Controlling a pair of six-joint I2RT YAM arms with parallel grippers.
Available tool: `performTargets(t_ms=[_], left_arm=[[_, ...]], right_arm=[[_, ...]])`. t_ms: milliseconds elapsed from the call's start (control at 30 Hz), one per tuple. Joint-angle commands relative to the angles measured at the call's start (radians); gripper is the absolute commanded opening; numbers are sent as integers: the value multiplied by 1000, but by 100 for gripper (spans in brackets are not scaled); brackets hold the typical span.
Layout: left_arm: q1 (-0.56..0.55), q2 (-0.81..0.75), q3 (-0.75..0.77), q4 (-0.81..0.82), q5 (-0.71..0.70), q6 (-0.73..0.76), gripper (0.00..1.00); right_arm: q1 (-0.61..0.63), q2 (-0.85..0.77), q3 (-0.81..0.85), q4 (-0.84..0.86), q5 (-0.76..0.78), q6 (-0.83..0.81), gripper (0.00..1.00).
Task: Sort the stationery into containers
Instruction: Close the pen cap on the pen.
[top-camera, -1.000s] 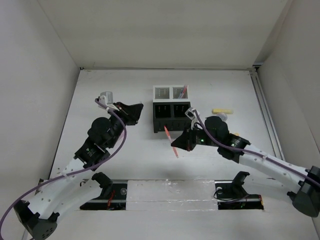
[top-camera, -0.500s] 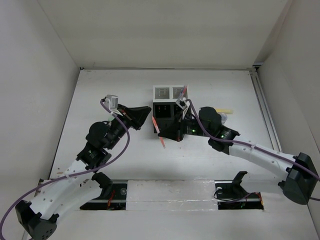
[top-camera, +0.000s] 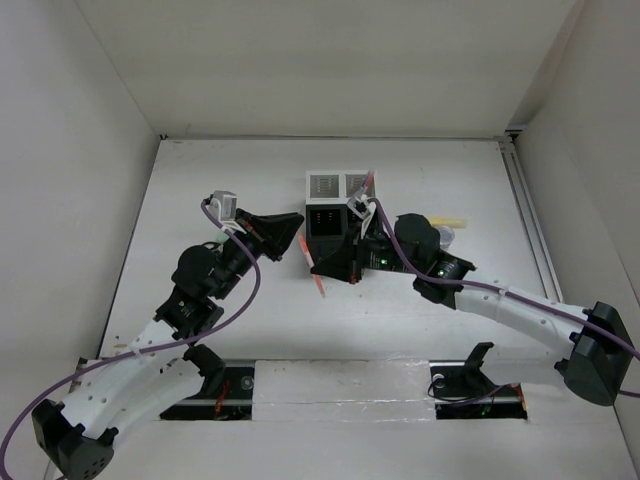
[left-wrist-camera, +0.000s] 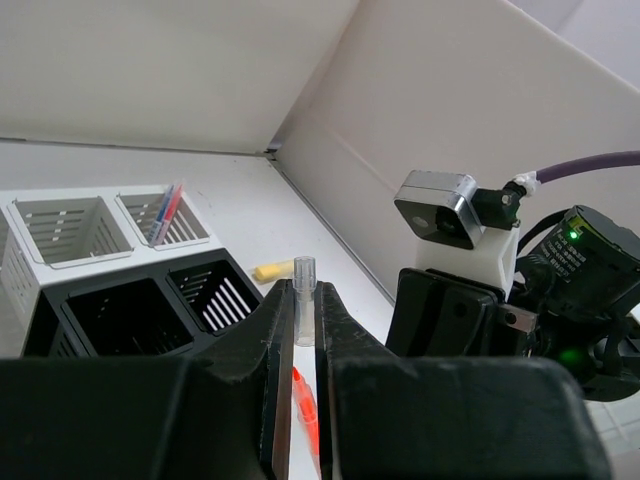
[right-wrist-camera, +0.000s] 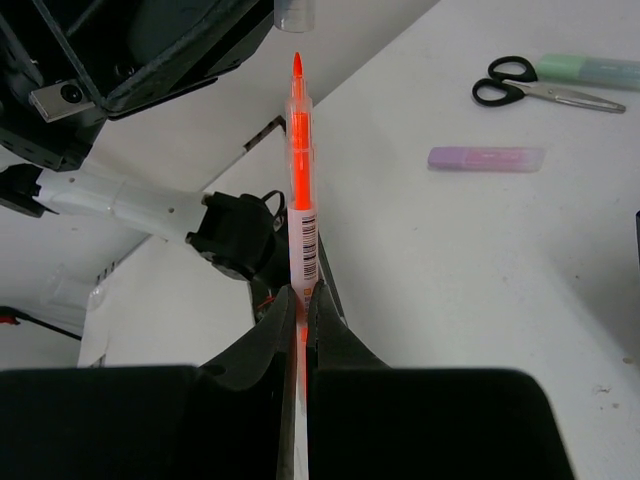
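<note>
orange pen (right-wrist-camera: 302, 190) in the clenched right hand (right-wrist-camera: 299, 300), clear cap (left-wrist-camera: 305, 270) in the clenched left hand (left-wrist-camera: 305, 310), beside black bins (left-wrist-camera: 100, 288)

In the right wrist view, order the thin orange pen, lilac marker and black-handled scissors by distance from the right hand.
1. Thin orange pen, held in the right hand.
2. Lilac marker, on the table, right.
3. Black-handled scissors, upper right.

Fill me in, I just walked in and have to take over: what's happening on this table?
The right gripper is shut on a thin red-orange pen, its tip bare. The left gripper is shut on a small clear plastic cap, held just off that tip, near the four square black and white organizer bins. It looks like capping before binning.
</note>
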Motion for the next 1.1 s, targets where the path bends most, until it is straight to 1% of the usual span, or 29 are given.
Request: performTargets(t_ms=[0, 600, 967, 1067], left_arm=[[0, -15, -13, 68, 14, 16, 0], [0, -25, -22, 68, -6, 16, 0], [0, -43, -31, 68, -15, 16, 0], [0, -43, -31, 68, -27, 16, 0]], right_arm=[[7, -10, 46, 75, 3, 5, 0], [7, -38, 37, 75, 65, 5, 0], [7, -47, 28, 75, 65, 5, 0], [7, -47, 28, 75, 42, 14, 0]])
